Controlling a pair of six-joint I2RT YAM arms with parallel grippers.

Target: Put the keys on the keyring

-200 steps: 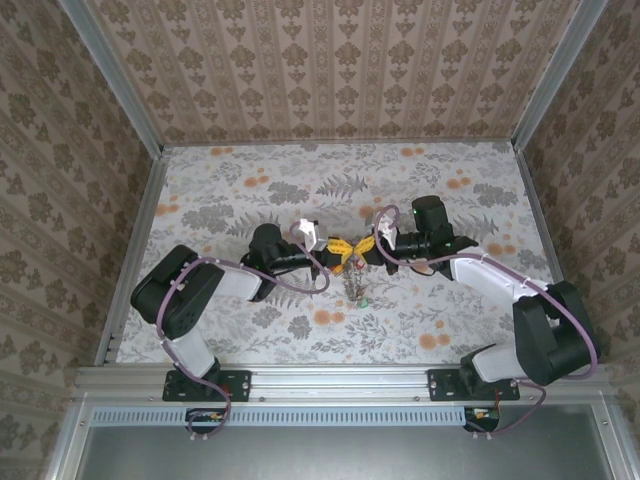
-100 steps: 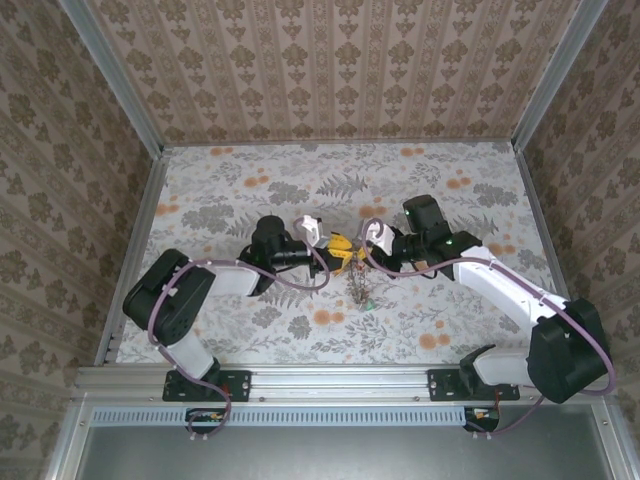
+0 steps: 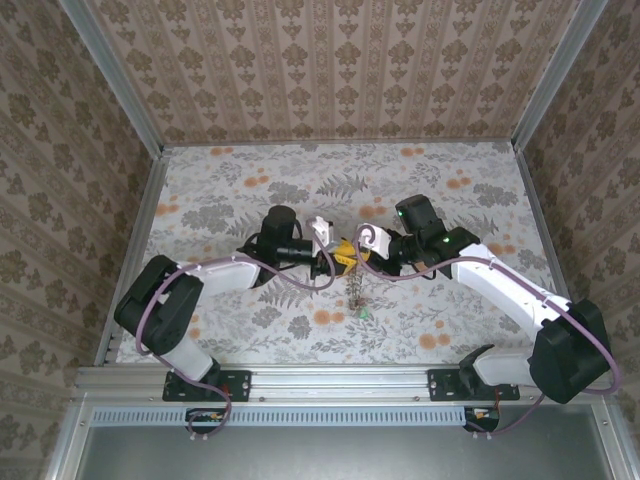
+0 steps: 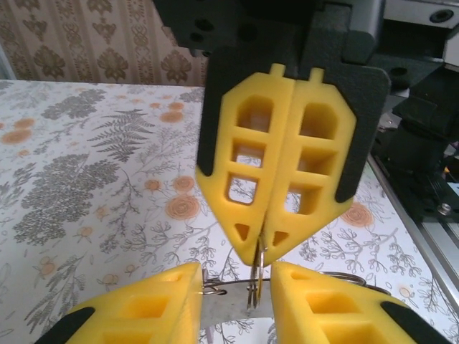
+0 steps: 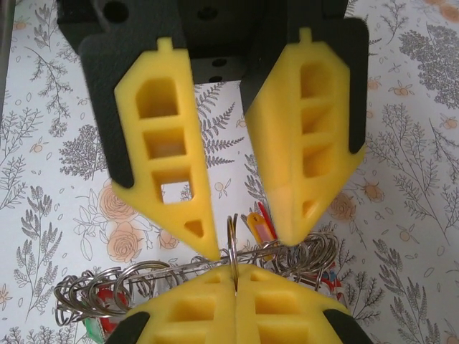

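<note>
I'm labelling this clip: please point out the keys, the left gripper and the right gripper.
keys (image 3: 356, 294), top external view, middle of the hanging bunch.
left gripper (image 5: 249, 245), right wrist view, gap between its open fingertips.
right gripper (image 4: 262, 256), left wrist view, where its shut fingertips pinch a metal ring (image 4: 252, 285).

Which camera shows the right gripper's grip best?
Left wrist: the right gripper faces it close up, yellow fingers shut on a thin silver metal ring. Right wrist shows it cropped at the bottom edge; top external shows it small, from above.
</note>
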